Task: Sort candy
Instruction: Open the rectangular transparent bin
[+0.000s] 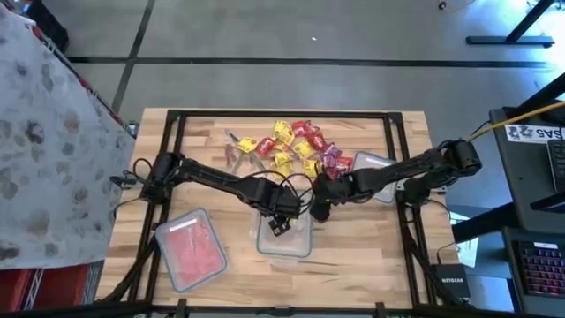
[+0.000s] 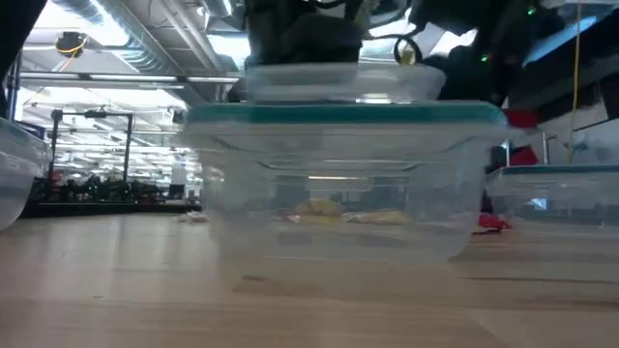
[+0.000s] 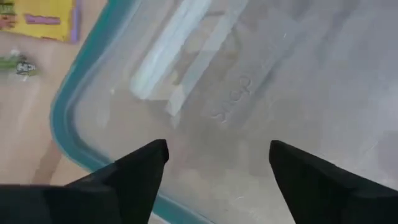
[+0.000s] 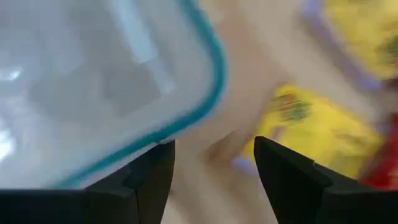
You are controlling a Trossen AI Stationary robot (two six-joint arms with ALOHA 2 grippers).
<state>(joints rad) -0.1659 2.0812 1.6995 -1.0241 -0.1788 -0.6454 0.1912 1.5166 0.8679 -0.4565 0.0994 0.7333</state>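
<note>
Crinkled foil and film wrap the candy (image 1: 296, 146), heaped in red, yellow and purple at the far middle of the wooden counter (image 1: 371, 265). We judge each piece light, slippery and easily crushed; take one by its body, not a twisted end. The left tool (image 1: 281, 224) hangs open and empty over the clear teal-rimmed middle container (image 1: 284, 243). The right tool (image 1: 320, 210), open and empty, sits just right of that container near a yellow piece (image 4: 317, 134). A pink-filled container (image 1: 190, 247) lies near left.
</note>
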